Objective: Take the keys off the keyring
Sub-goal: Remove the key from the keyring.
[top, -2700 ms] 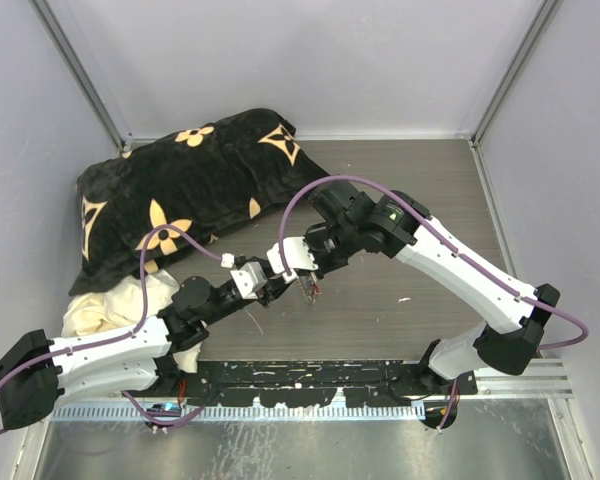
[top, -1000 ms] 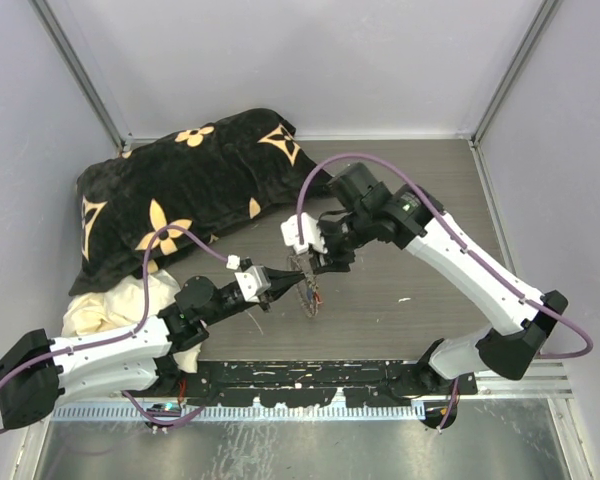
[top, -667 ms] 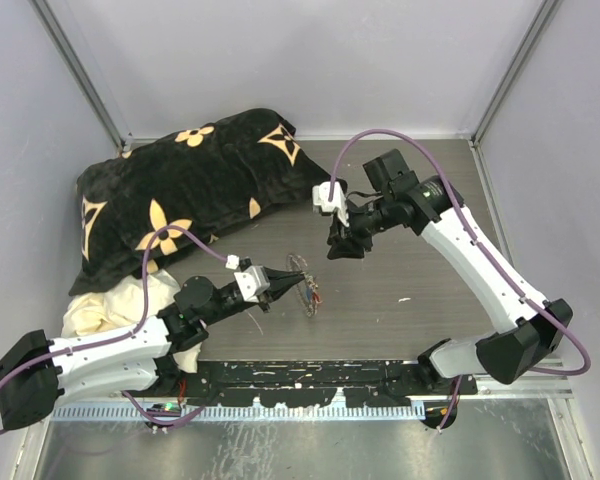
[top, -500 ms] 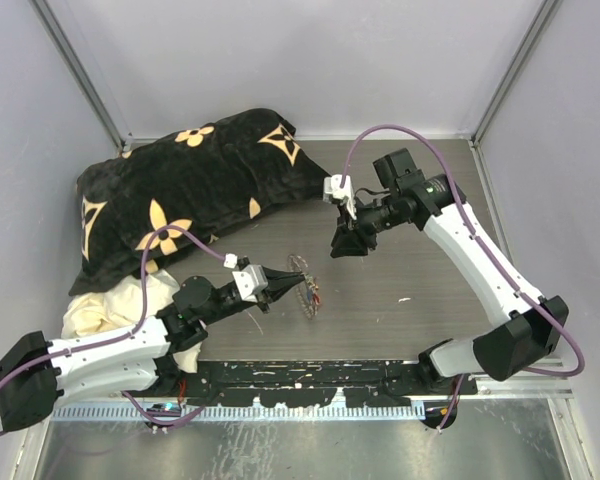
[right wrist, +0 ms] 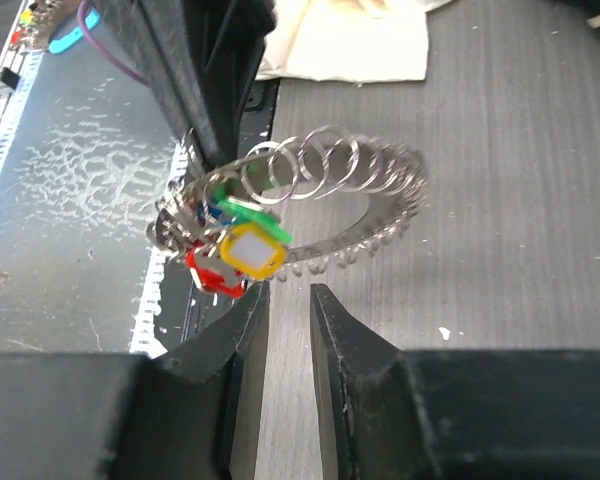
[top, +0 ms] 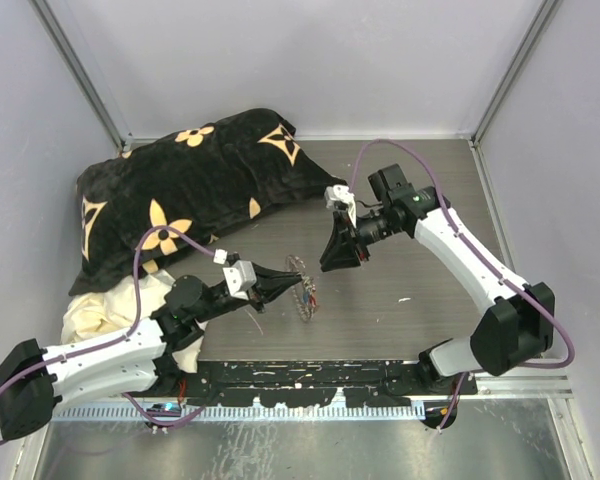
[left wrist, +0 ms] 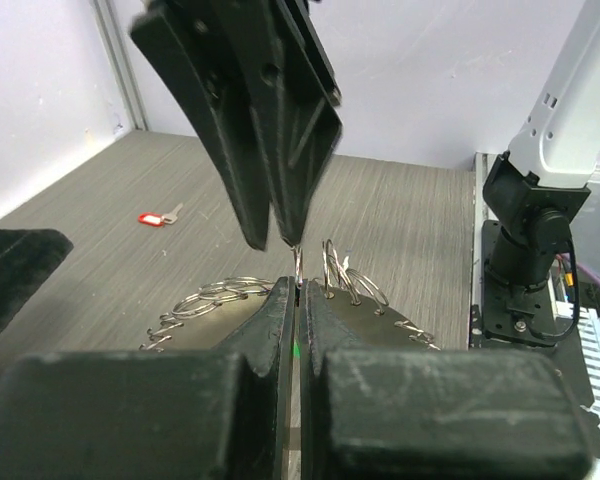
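Silvery wire coiled into a loop: the keyring (top: pixel 298 283) is held up off the table (top: pixel 370 320) near its middle, seen edge-on from above.

- The left gripper (left wrist: pixel 295 290) reaches in from 9 o'clock. Its jaws are pressed together on one turn of the coil, and that pinch carries the whole ring.
- The right gripper (right wrist: pixel 288 292) hangs at about 1 o'clock of the ring, just apart from it. Its fingers are parted by a narrow slot, with nothing in them.
- The keys (right wrist: pixel 232 250) bunch at 8 o'clock on the loop in the right wrist view. A pale, yellow-framed head is foremost, with green, blue and red behind it.
- One red-tagged key (left wrist: pixel 155 216) lies loose on the table, well apart from the ring.

Judgement: the ring looks light, springy and slick.
- The coil will likely flex and swing if tugged, and the thin wire could slide in the pinch.
- The plastic heads offer the broadest flat hold. Take the front pale head across its faces.
- Walk it along the turns of wire rather than pulling straight out.
- The blades look too small and smooth to grip.
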You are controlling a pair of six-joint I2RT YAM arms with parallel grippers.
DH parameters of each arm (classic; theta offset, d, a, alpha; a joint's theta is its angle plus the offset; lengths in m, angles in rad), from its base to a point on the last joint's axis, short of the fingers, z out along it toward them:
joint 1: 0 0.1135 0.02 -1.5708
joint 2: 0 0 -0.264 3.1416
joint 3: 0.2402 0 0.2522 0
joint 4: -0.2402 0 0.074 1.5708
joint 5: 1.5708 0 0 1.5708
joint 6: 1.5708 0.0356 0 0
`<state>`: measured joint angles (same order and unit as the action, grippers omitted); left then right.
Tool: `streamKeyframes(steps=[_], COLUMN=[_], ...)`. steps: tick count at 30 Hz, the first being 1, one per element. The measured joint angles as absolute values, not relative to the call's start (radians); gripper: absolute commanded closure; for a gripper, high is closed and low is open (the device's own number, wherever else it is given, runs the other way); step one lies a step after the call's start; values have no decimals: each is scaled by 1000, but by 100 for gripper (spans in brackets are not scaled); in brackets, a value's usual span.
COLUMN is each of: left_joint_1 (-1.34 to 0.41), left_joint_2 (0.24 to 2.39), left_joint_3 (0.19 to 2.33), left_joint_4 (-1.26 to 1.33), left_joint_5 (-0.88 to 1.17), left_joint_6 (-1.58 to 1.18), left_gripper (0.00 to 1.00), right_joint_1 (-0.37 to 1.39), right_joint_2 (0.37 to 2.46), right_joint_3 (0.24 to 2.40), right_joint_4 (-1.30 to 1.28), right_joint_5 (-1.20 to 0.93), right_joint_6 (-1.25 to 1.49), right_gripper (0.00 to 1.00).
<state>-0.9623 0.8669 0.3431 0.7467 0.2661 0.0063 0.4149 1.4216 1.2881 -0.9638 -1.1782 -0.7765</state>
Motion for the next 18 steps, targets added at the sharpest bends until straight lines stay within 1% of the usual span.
streamKeyframes(steps=[4, 6, 9, 12, 15, 18], left_joint_1=[-923, -892, -838, -784, -714, -654], left_joint_2=[887, 911, 973, 1048, 1143, 1243], left_joint_3=[344, 344, 357, 389, 438, 497], left_joint_4=[775, 797, 836, 895, 1005, 1132], left_joint_5=[311, 342, 403, 477, 570, 650], left_joint_6=[-30, -57, -111, -176, -280, -393], left_gripper=[100, 100, 100, 100, 100, 100], right_joint_1=[415, 414, 384, 309, 250, 235], right_joint_2=[1361, 1333, 1305, 1291, 1283, 1267], right_joint_3=[1157, 1126, 1118, 1113, 1102, 1077], right_joint_4=[-877, -839, -782, -728, -674, -626], right_joint_5=[-1203, -1199, -1208, -1237, -1236, -1223], right_joint_6=[-763, -751, -730, -703, -675, -630], right_gripper=[69, 69, 68, 67, 67, 66])
